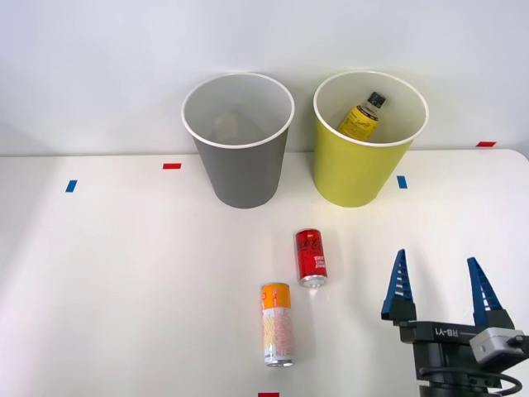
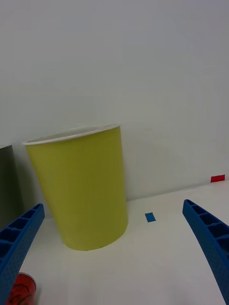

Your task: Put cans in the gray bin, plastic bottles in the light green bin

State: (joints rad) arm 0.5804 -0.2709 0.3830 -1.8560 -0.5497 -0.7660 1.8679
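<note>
Cans lie on the white bench (image 1: 124,289), both on their sides and apart from each other: the red can (image 1: 311,257) nearer the bins, the orange-topped can (image 1: 278,324) closer to the robot, with a pale patterned body. The tool (image 1: 440,286) hovers to the right of them, its two blue ribbed fingers spread wide with nothing between them. The red can is the nearer of the two to it, off its left finger and clear of it.

Behind the cans stand two round tapered bins side by side, both with white rims and white insides. The gray bin (image 1: 241,169) is on the left, the light green bin (image 1: 357,169) on the right. From above you can look into the green one, where a bottle (image 1: 362,117) with a yellow label and black cap leans against the wall.

The wrist camera faces the light green bin (image 2: 81,190) from the side, so its smooth outer wall shows but not its contents. A sliver of the red can (image 2: 21,289) sits beside one finger. Small blue tape (image 2: 150,217) and red tape (image 2: 217,178) marks lie on the bench.
</note>
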